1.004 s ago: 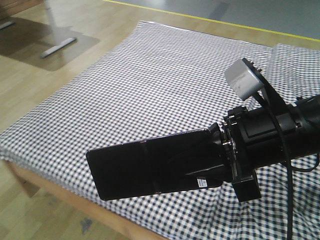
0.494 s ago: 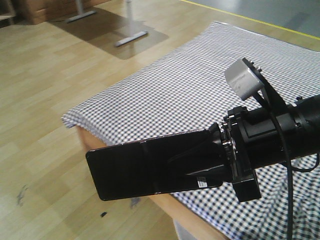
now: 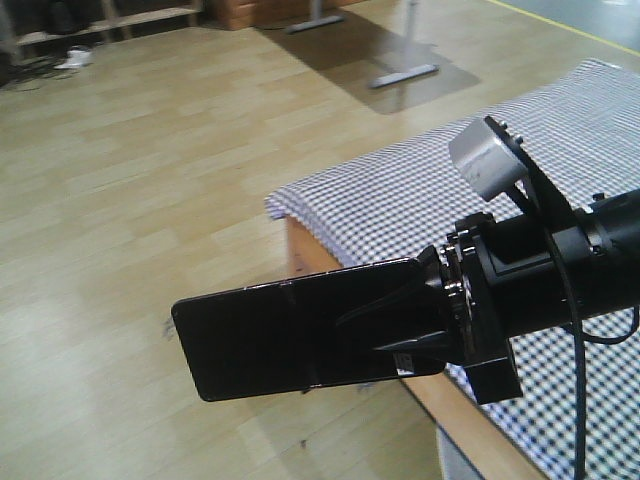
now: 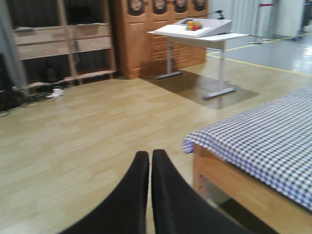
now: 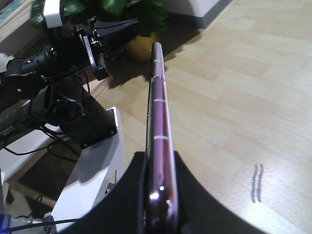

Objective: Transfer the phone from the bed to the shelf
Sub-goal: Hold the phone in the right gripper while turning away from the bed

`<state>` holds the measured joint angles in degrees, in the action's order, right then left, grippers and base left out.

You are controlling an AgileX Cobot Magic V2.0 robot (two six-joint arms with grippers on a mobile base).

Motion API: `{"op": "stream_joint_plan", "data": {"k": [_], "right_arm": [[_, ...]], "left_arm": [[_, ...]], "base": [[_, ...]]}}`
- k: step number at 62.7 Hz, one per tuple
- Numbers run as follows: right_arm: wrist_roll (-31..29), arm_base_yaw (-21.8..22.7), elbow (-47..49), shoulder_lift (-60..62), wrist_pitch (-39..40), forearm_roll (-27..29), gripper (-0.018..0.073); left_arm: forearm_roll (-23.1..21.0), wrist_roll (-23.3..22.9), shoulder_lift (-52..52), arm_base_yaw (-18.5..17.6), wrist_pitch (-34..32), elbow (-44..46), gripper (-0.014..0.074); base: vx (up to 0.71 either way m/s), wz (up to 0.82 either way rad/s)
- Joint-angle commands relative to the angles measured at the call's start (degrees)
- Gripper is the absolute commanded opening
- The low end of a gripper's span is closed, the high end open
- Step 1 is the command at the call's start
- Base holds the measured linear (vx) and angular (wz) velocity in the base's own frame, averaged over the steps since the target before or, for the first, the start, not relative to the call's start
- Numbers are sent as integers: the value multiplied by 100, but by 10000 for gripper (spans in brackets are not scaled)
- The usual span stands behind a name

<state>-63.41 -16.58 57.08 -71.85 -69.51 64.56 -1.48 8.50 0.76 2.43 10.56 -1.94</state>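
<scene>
Clamped end of phone (image 3: 300, 335) hidden in right gripper (image 5: 159, 170) — jaws tight on it. Held off bed (image 3: 400, 200), over floor; long axis near level, free end pointing left. Left gripper (image 4: 149, 161) pinched together, empty.

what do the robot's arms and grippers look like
The right arm is matte black, with chunky cylindrical links, a silver-grey camera box on a black bracket and a thin black cable. The left gripper has smooth black fingers tapering to rounded tips; the right gripper is black too.
</scene>
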Motion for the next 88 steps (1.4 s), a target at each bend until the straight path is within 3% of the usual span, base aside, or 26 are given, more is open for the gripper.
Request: {"op": "stream_joint_plan", "data": {"k": [1,48,88], "right_arm": [[-24,7,151,150,-418,529,-2],[-24,7,151,150,-418,529,-2],[-24,7,151,150,-418,535,-2]], "left_arm": [[-52,-33,77,-20,-415,122,1],[-52,-33,77,-20,-415,122,1],[-52,-33,77,-20,-415,122,1]], "base": [[-16,63],[-15,58],[-1,10]]}}
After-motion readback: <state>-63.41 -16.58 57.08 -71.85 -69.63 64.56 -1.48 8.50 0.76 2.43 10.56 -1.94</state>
